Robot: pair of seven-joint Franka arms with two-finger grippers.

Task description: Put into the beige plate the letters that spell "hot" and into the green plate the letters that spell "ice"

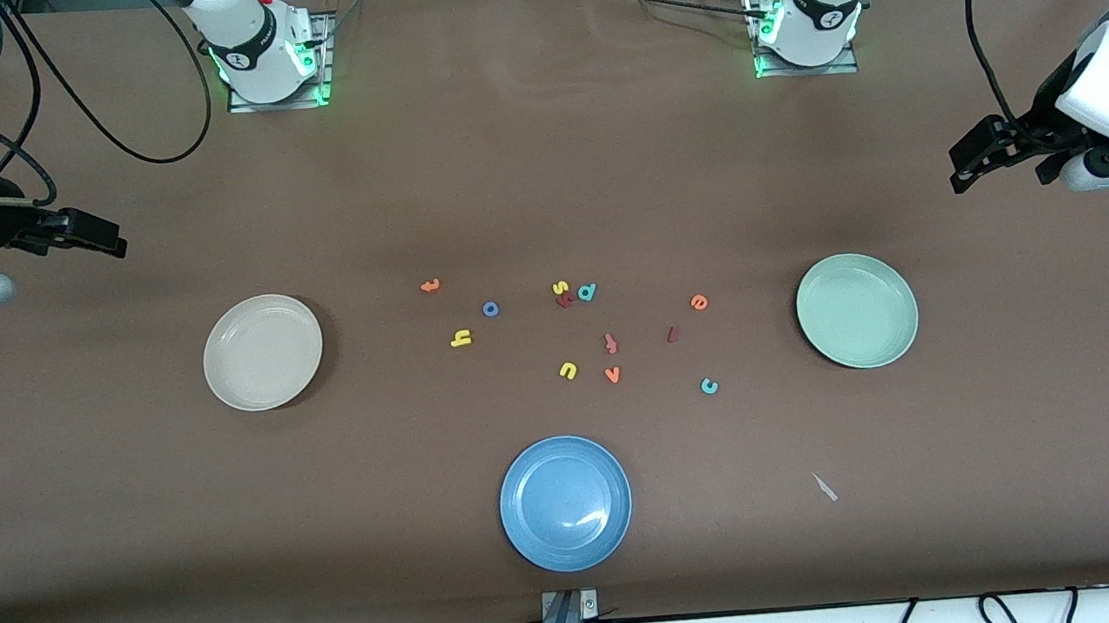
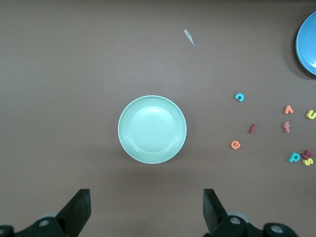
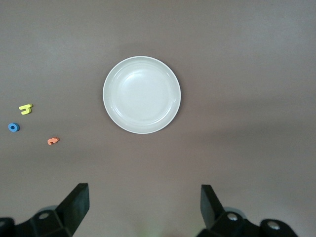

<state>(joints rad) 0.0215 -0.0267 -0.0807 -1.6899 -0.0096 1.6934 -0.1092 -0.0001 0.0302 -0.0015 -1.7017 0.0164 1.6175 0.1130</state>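
The beige plate (image 1: 263,352) (image 3: 141,95) lies empty toward the right arm's end, the green plate (image 1: 857,310) (image 2: 152,129) empty toward the left arm's end. Between them lie the yellow h (image 1: 460,338) (image 3: 25,108), blue o (image 1: 490,309) (image 3: 14,127) and an orange letter (image 1: 430,285) (image 3: 52,141). Closer to the green plate are the dark red i (image 1: 674,334) (image 2: 253,128), teal c (image 1: 710,386) (image 2: 240,97) and orange e (image 1: 699,303) (image 2: 236,144). My left gripper (image 1: 993,163) (image 2: 146,212) hangs open and empty over bare table by the green plate. My right gripper (image 1: 91,237) (image 3: 144,210) hangs open and empty by the beige plate.
A blue plate (image 1: 565,502) sits nearer the front camera than the letters. Other letters lie mid-table: yellow s (image 1: 560,288), teal d (image 1: 587,293), pinkish t (image 1: 611,344), yellow u (image 1: 568,371), orange v (image 1: 612,375). A white scrap (image 1: 824,487) lies near the front edge.
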